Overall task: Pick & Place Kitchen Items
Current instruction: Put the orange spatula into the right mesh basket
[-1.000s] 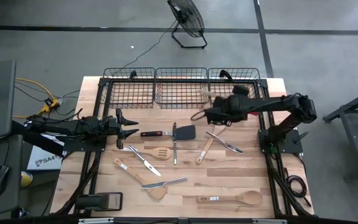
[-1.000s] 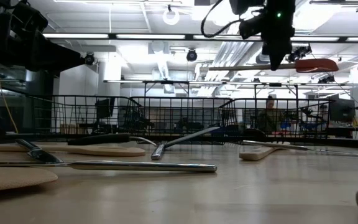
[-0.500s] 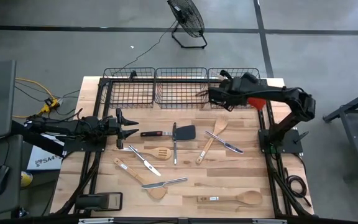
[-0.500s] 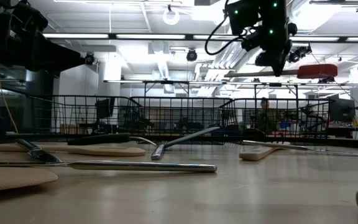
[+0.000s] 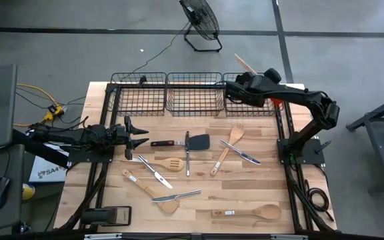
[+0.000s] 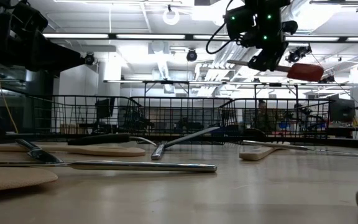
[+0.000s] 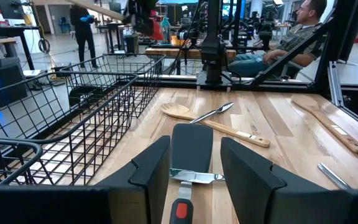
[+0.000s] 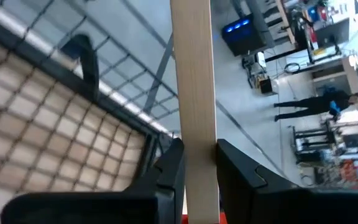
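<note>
Red-headed spatula (image 5: 276,101) now over right basket (image 5: 251,97)

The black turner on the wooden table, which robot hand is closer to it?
Left. The left hand waits beside the black turner, open. The right hand, holding the red-headed wooden spatula, is up over the right-end wire basket.

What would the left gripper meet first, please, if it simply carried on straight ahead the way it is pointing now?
Nothing on the table: the left gripper, jaws open, points nearly level, above the black turner. The gripper sits higher than the turner, so it would pass above it.
</note>
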